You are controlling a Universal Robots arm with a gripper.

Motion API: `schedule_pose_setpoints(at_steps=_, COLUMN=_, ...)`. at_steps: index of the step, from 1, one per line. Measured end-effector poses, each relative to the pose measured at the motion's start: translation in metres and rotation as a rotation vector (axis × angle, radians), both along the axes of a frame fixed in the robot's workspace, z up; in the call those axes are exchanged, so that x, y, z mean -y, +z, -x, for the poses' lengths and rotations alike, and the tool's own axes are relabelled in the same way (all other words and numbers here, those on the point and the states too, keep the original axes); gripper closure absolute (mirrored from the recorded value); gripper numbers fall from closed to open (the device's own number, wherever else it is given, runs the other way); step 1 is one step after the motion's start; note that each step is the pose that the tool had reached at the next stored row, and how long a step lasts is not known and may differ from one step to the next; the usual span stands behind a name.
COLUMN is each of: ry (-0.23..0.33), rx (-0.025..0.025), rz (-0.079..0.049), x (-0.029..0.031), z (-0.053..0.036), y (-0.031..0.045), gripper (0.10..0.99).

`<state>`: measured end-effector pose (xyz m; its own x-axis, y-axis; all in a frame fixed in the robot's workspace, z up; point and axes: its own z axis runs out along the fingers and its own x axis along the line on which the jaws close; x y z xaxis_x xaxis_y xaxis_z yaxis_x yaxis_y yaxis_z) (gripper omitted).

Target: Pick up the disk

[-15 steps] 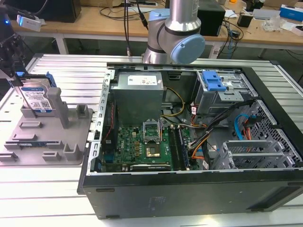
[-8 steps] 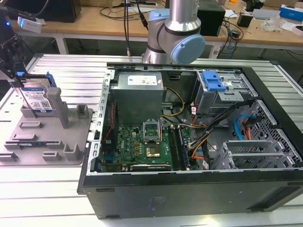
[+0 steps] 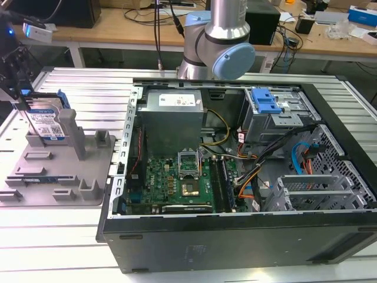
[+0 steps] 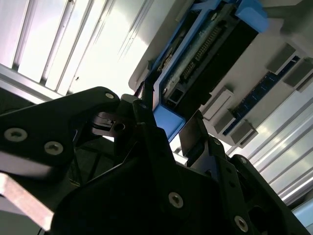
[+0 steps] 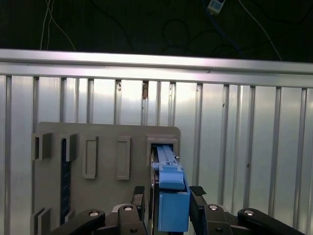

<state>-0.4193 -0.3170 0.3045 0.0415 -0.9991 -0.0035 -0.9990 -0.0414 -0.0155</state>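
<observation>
The disk point(image 3: 47, 122) stands on edge in a slot at the far end of the grey fixture tray point(image 3: 65, 180), at the exterior view's left, its barcode label facing out. My gripper point(image 3: 21, 99) hangs at the disk's upper edge. In the first wrist view the blue rail of the disk point(image 5: 169, 196) sits between my two black fingertips point(image 5: 139, 193), with the gripper point(image 5: 168, 193) still open around it. The second wrist view shows the gripper point(image 4: 168, 120) around the blue rail and connector end of the disk point(image 4: 205, 54). The disk rests in its slot.
An open computer case point(image 3: 247, 177) with motherboard, cables and a blue-handled drive cage point(image 3: 265, 101) lies to the tray's right in the exterior view. The arm's base point(image 3: 219, 47) rises behind the case. The tray point(image 5: 107, 147) holds other empty slots. Slatted aluminium table point(image 5: 244, 137) surrounds it.
</observation>
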Motion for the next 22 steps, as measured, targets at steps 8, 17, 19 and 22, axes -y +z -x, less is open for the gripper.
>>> schedule_pose_setpoints(at_steps=8, ry=0.000, rx=0.0000, rz=0.000, x=0.0000, z=0.0000, y=-0.0030, gripper=0.604)
schedule_pose_setpoints(at_steps=17, ry=0.000, rx=0.0000, rz=0.000, x=0.0000, z=0.0000, y=-0.0039, gripper=0.604)
schedule_pose_setpoints(at_steps=19, ry=0.000, rx=0.0000, rz=0.000, x=0.0000, z=0.0000, y=-0.0039, gripper=0.604)
schedule_pose_setpoints(at_steps=22, ry=0.000, rx=0.0000, rz=0.000, x=0.0000, z=0.0000, y=-0.0040, gripper=0.604)
